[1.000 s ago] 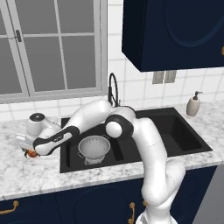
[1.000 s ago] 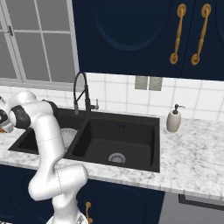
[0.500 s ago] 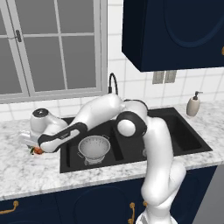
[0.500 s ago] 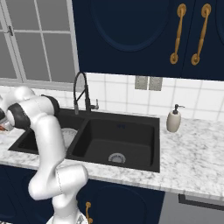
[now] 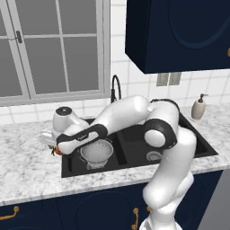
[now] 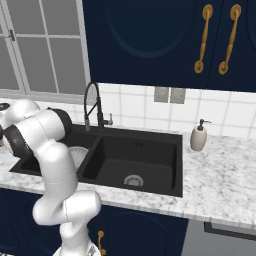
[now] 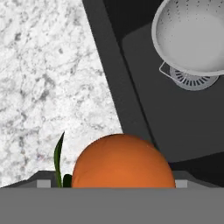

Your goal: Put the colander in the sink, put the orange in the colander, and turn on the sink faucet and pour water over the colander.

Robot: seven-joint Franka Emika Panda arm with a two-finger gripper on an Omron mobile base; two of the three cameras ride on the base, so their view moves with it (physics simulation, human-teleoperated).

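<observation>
The orange point(image 7: 122, 162) with a green leaf fills the bottom of the hand view, held over the sink's left rim. My gripper point(image 5: 54, 148) is shut on the orange point(image 5: 55, 151) just above the counter edge, left of the sink point(image 5: 204, 146). The silvery colander point(image 5: 96, 152) stands upright in the left basin, to the right of the gripper. From the hand, the colander point(image 7: 192, 35) sits over the drain in the black sink point(image 7: 175, 118). The black gooseneck faucet point(image 5: 114, 85) rises behind the basins, and no water shows. My arm partly hides the colander point(image 6: 80, 155) in the right base view.
The marble counter point(image 5: 27, 170) runs left of and in front of the sink. A beige soap dispenser point(image 5: 198, 107) stands at the back right. A window sits behind the counter on the left and dark cabinets hang above on the right.
My gripper has carried the orange to the right, from the counter toward the sink's left edge. The colander has stayed in the left basin.
</observation>
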